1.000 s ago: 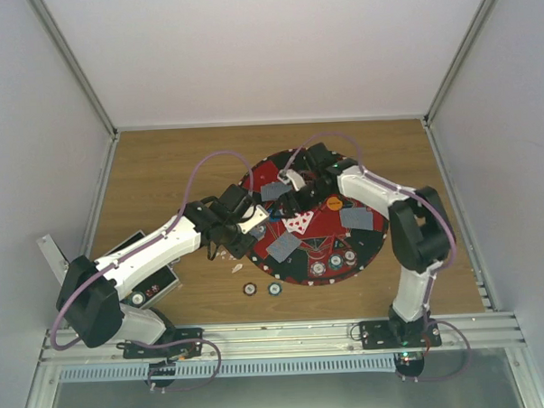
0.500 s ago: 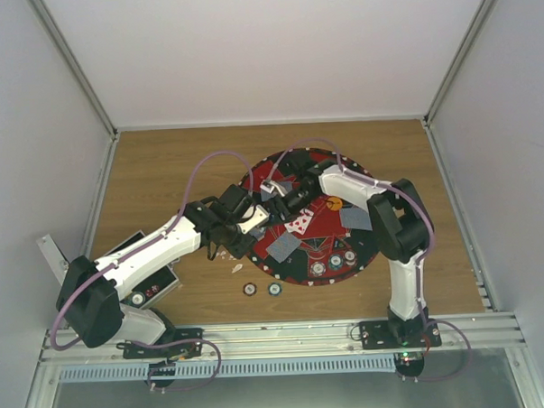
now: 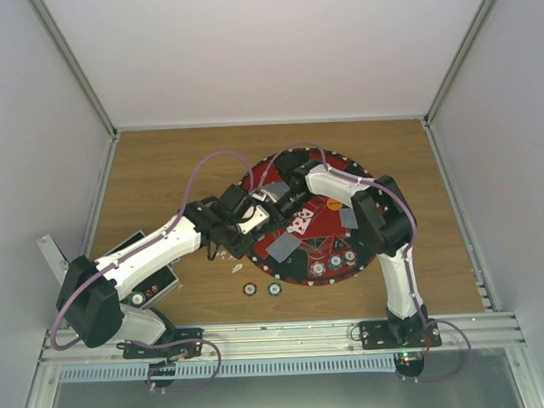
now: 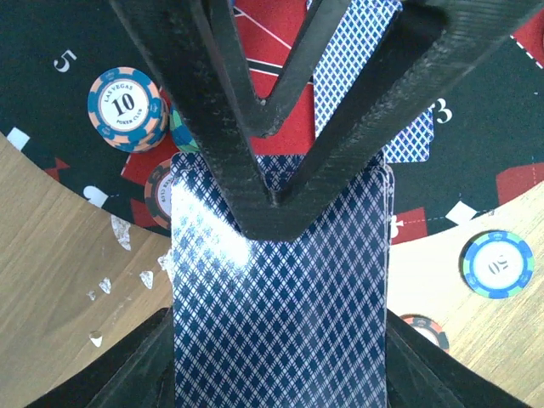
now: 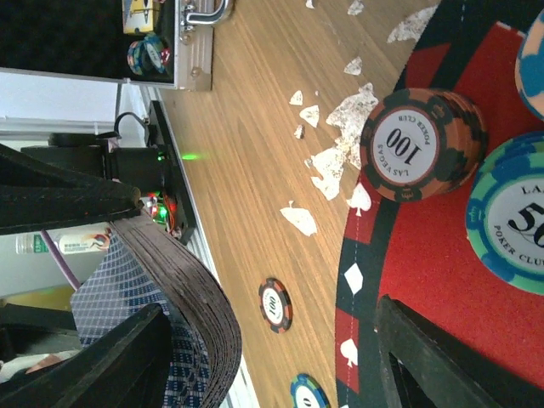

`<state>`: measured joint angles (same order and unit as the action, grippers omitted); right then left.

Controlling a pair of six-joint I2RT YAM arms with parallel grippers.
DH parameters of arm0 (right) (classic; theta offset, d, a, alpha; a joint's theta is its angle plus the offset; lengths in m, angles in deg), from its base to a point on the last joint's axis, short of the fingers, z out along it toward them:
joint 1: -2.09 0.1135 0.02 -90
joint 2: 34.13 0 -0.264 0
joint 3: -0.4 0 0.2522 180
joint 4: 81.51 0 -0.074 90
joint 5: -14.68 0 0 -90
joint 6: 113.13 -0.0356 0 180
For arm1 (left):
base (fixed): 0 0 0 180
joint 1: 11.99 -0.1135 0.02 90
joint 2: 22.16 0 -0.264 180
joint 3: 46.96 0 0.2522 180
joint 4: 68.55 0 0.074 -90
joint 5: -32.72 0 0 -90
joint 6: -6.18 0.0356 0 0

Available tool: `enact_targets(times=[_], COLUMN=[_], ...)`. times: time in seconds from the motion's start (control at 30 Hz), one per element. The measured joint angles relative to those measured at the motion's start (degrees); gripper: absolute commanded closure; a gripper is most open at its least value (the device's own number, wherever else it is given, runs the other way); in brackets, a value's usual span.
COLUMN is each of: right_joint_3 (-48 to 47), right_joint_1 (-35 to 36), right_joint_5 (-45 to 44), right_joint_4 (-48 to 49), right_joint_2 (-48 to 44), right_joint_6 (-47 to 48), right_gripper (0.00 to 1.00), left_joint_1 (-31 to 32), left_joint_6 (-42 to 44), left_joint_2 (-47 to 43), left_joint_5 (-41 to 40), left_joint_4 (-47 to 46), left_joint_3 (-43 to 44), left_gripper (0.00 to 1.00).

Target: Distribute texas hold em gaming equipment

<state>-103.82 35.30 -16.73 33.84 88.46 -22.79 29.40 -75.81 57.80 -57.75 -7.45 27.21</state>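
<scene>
My left gripper (image 3: 247,221) is shut on a deck of blue-backed cards (image 4: 280,314) at the left edge of the round mat (image 3: 321,242). My right gripper (image 3: 276,202) is open and reaches over to the deck; one black finger (image 4: 280,204) lies on the top card. In the right wrist view the right gripper (image 5: 272,310) is wide open with the deck (image 5: 127,289) beside its left finger. Chips lie on the mat (image 4: 125,106), (image 5: 421,144), and two chips (image 3: 249,289), (image 3: 274,289) on the wood. Single cards (image 3: 283,247), (image 3: 349,219) lie face down on the mat.
The black case (image 3: 153,277) stands open at the left, near the left arm's base. White flecks (image 5: 340,161) dot the wood by the mat's edge. Three chips (image 3: 336,260) sit at the mat's near rim. Enclosure walls stand on all sides.
My right arm has swung left across the mat and brought its gripper to the deck in my left gripper. The left arm has not moved.
</scene>
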Motion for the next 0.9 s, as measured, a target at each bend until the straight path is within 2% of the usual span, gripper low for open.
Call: enact_targets(times=[0.27,0.57,0.8,0.9], right_joint_3=[-0.1,-0.1,-0.1,0.0], right_joint_1=[-0.3,-4.1,-4.3,-4.3], right_joint_5=[-2.1,-2.7,2.5,4.7], right_joint_4=[-1.0,-1.7,-2.0,-2.1], right_joint_2=[0.1,0.0,0.0,0.0], right_joint_6=[-0.2,0.0,1.0,1.6], right_gripper=[0.49,0.6,0.74,0.84], left_joint_1=[0.0,0.0,0.0,0.0], left_joint_6=[0.0,0.0,0.0,0.0], left_joint_2=[0.0,0.0,0.0,0.0], left_joint_5=[0.2,0.1,0.1,0.1], left_joint_4=[0.2,0.0,0.0,0.0], left_joint_3=[-0.7,-0.7,-0.7,-0.7], left_gripper=[0.44,0.44,0.45,0.45])
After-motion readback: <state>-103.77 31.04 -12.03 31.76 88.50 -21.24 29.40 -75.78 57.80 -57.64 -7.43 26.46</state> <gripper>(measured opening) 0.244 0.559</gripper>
